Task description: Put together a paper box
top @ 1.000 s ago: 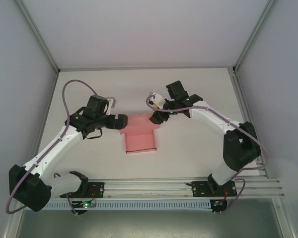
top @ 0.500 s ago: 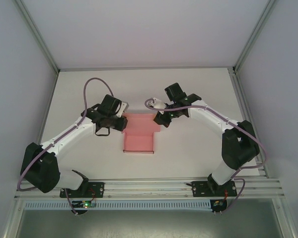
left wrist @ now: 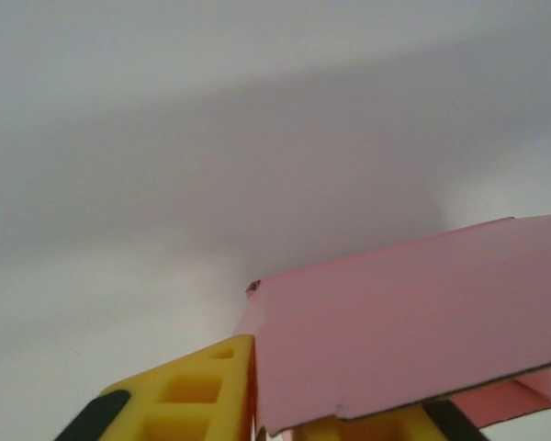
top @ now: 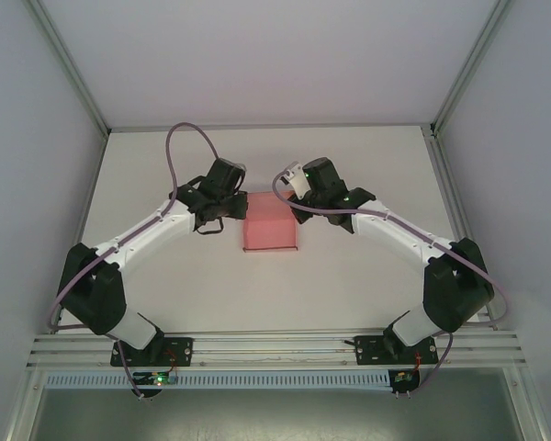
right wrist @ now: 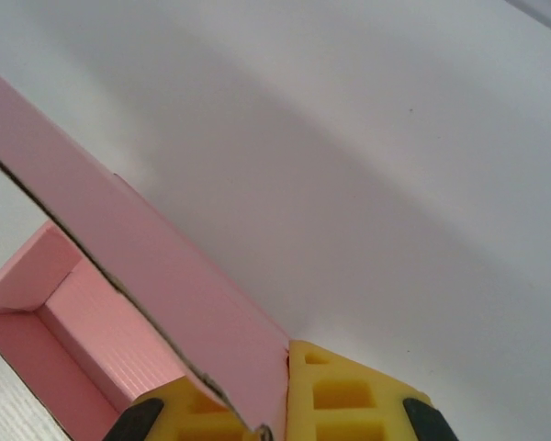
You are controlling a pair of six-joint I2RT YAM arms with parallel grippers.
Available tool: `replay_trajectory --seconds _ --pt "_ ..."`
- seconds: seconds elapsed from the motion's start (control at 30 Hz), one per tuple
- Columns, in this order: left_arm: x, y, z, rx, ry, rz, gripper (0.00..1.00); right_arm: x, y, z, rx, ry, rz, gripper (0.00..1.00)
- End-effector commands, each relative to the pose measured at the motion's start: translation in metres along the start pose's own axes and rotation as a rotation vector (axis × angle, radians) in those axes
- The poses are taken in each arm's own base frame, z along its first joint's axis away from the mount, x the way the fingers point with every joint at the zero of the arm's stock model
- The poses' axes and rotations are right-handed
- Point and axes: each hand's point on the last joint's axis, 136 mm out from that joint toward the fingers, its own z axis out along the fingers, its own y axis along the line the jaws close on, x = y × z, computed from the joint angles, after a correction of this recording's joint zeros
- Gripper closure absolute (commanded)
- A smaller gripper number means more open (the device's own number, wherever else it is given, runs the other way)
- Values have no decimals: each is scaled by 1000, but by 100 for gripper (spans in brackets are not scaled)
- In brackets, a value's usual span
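The pink paper box (top: 270, 223) sits mid-table, partly folded, between both arms. My left gripper (top: 233, 208) holds its left side; in the left wrist view a pink panel (left wrist: 413, 322) is pinched between the yellow fingers (left wrist: 193, 395). My right gripper (top: 299, 208) holds the right side; in the right wrist view the pink wall (right wrist: 156, 266) is clamped between yellow pads (right wrist: 349, 400), with the box's open inside (right wrist: 64, 340) showing at lower left.
The white table (top: 367, 165) lies inside grey enclosure walls, with an aluminium rail (top: 275, 344) along the near edge. Purple cables (top: 188, 138) loop above the left arm.
Both grippers moved away from the bases and closer together with the paper. The far panel's side flaps have been folded in, so the flat T-shaped sheet now reads as a compact rectangle.
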Motion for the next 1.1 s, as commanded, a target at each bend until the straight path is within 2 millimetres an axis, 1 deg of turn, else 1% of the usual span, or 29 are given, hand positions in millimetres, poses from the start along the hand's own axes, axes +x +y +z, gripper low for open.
replay_trajectory --seconds 0.0,0.03,0.07,0.2,0.27,0.3,0.37,0.43,0.53,0.6,0.67,0.7,0.8,0.87,0.93,1.0,1.07 --pt "1 8 -1 -72 15 81 72 -24 0 0 2 -95 23 100" --pt "3 9 1 -78 25 98 65 -22 2 1 -18 -91 17 100" --pt "6 12 4 -87 40 113 60 -20 2 2 -33 -90 19 100" --pt "16 33 15 -164 101 142 58 -15 8 2 -104 -90 -16 100" --pt "15 43 15 -198 105 160 57 -13 10 1 -158 -90 -19 100" --pt "14 44 13 -188 104 165 54 -12 11 1 -189 -89 -17 100" --pt "10 43 7 -151 85 175 52 -9 10 0 -233 -83 -11 100" --pt "7 43 3 -118 59 191 34 -4 11 0 -273 -66 -27 100" --pt "6 48 4 -88 58 206 31 0 18 -2 -319 -56 -61 100" --pt "6 50 9 -62 71 229 31 3 22 -3 -355 -43 -81 100" --pt "2 52 11 -57 72 252 30 7 24 -3 -385 -22 -99 100" --pt "-1 52 12 -50 65 260 30 8 24 -2 -392 -11 -104 100" --pt "-10 41 9 34 33 296 31 11 20 2 -403 25 -116 100" --pt "-10 36 8 78 29 312 35 9 17 3 -397 27 -115 100" --pt "-6 32 8 108 47 318 44 6 13 3 -385 24 -107 100" --pt "0 29 13 130 71 316 57 2 12 1 -386 12 -111 100" --pt "2 32 19 119 81 304 71 0 15 -2 -404 4 -125 100"
